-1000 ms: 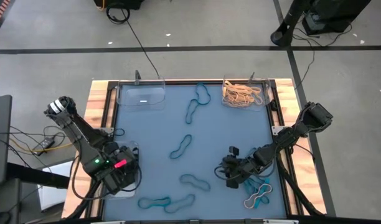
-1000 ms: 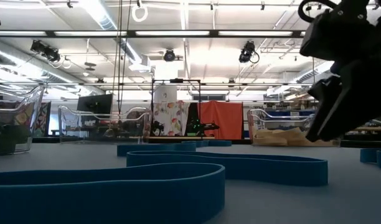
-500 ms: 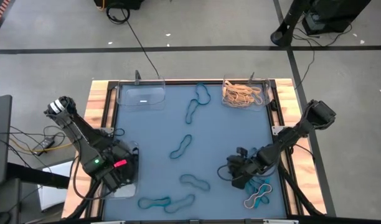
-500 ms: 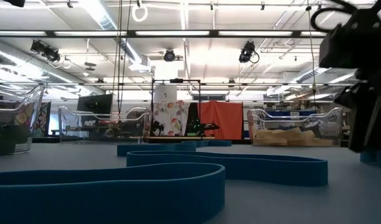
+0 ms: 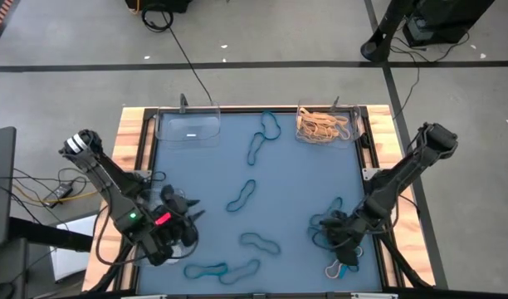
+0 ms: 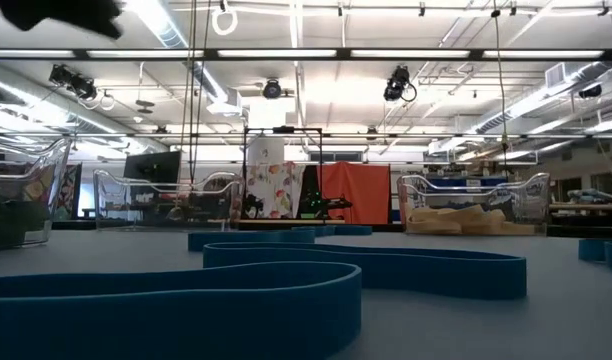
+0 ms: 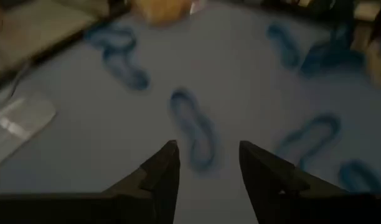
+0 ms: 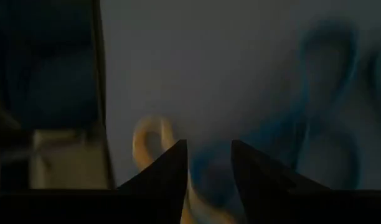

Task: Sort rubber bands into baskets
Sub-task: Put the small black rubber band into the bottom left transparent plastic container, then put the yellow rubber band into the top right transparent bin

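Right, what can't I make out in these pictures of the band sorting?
- The left basket: high view, the left arm covers most of it, so its contents are hidden.
- The bands under the right gripper: high view, the arm hides them; right wrist view, the tan band is blurred and partly behind the fingers.
- The right gripper: low view, out of frame.
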